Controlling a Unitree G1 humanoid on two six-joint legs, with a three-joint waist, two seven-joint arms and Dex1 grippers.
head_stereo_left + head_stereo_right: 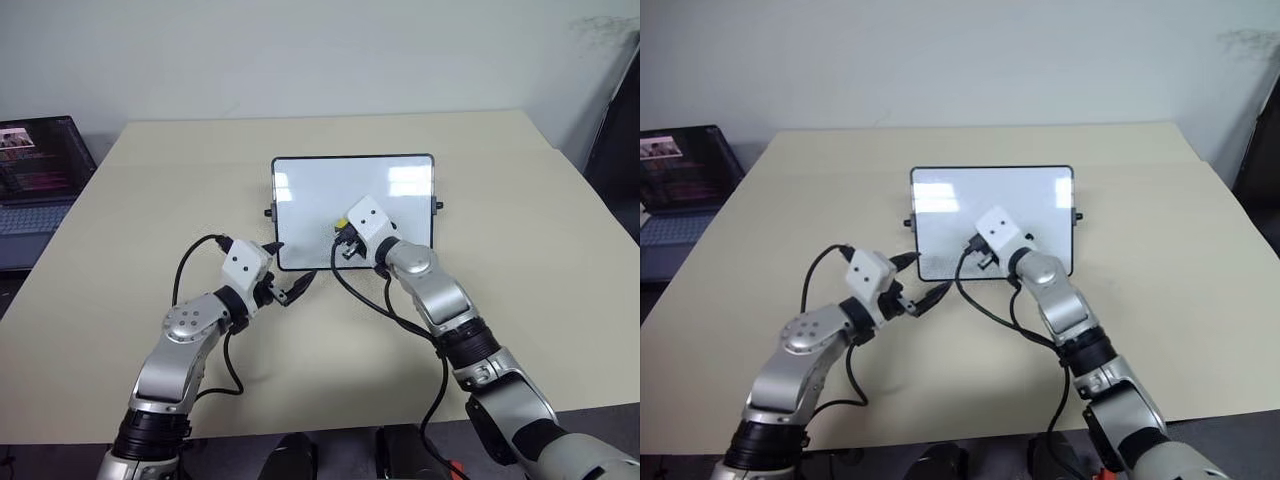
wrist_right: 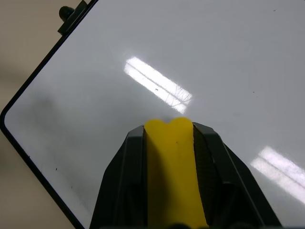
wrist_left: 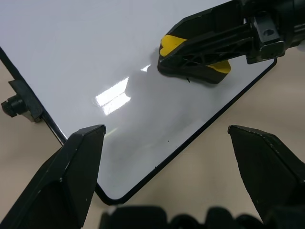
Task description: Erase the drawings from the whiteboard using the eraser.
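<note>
Right tool (image 3: 202, 55) pinches yellow oblong eraser (image 2: 172, 167) on glossy whiteboard (image 1: 310, 195); left tool (image 3: 167, 167) gapes wide.

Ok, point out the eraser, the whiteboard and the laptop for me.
eraser (image 2: 170, 162), right wrist view, yellow top.
whiteboard (image 1: 320, 195), left eye view, bare white face.
laptop (image 1: 35, 160), left eye view, lit screen.

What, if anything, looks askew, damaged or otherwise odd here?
Nothing stands out. The whiteboard stands propped up and square on the table, its surface clean apart from faint specks. The right gripper holds the eraser on the board; the left gripper waits open at the near edge.
</note>
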